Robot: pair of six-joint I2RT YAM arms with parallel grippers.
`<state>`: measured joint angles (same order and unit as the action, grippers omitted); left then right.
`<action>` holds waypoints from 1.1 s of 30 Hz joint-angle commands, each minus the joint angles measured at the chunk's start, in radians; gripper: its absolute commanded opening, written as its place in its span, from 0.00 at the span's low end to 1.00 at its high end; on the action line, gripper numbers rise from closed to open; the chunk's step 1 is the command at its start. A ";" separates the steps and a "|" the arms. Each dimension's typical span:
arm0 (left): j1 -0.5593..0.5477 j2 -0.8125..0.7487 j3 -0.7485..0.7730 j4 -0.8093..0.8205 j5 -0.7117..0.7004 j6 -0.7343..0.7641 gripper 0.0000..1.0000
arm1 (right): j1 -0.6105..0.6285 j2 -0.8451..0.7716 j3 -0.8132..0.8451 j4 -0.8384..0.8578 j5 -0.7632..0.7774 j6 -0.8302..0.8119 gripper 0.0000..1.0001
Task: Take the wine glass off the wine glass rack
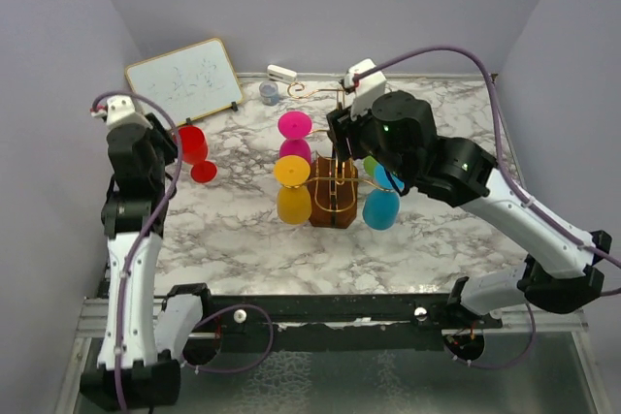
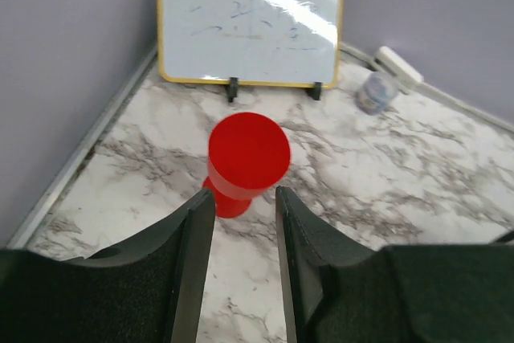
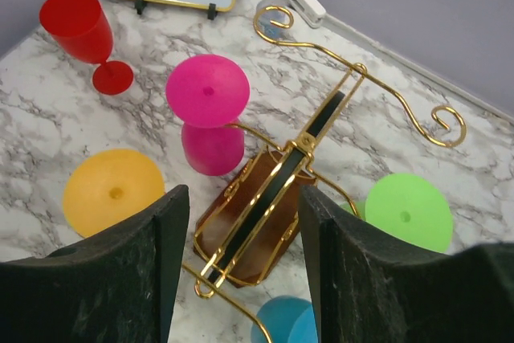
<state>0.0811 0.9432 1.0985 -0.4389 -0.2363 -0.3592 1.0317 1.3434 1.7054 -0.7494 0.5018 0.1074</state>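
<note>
The wine glass rack (image 1: pixel 333 203) is a gold wire stand on a brown wooden base (image 3: pixel 227 216) at mid-table. Pink (image 1: pixel 295 126), orange (image 1: pixel 291 172), green (image 1: pixel 370 164) and blue (image 1: pixel 380 208) wine glasses hang upside down on its arms. A red wine glass (image 1: pixel 194 147) stands upright on the table to the left, off the rack. My left gripper (image 2: pixel 243 194) is open and empty, its fingertips well above the red glass (image 2: pixel 249 154). My right gripper (image 3: pixel 241 194) is open and empty above the rack's top, between the pink (image 3: pixel 207 90) and green (image 3: pixel 405 210) glasses.
A yellow-framed whiteboard (image 1: pixel 184 79) leans at the back left corner. A small grey cup (image 1: pixel 269 93) and a white eraser (image 1: pixel 281 73) sit by the back wall. Walls close in the table at left, back and right.
</note>
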 commanded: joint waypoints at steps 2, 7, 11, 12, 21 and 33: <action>-0.006 -0.208 -0.169 -0.038 0.339 -0.068 0.37 | -0.128 0.170 0.262 -0.006 -0.225 -0.031 0.56; -0.014 -0.261 -0.265 -0.031 0.421 -0.035 0.36 | -0.464 0.432 0.679 -0.133 -0.608 0.070 0.42; -0.036 -0.295 -0.323 -0.026 0.439 -0.004 0.35 | -0.843 0.410 0.542 0.024 -1.077 0.345 0.18; -0.042 -0.302 -0.336 -0.023 0.440 -0.002 0.35 | -0.945 0.372 0.414 0.137 -1.219 0.447 0.14; -0.077 -0.325 -0.382 0.022 0.479 -0.017 0.35 | -1.239 0.020 -0.311 0.436 -1.482 0.660 0.39; -0.093 -0.340 -0.381 0.003 0.433 -0.028 0.35 | -1.239 -0.070 -0.494 0.374 -1.637 0.593 0.43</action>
<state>-0.0090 0.6193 0.7231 -0.4561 0.2054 -0.3809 -0.2031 1.2400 1.2213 -0.3210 -1.0630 0.7532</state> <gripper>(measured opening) 0.355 0.430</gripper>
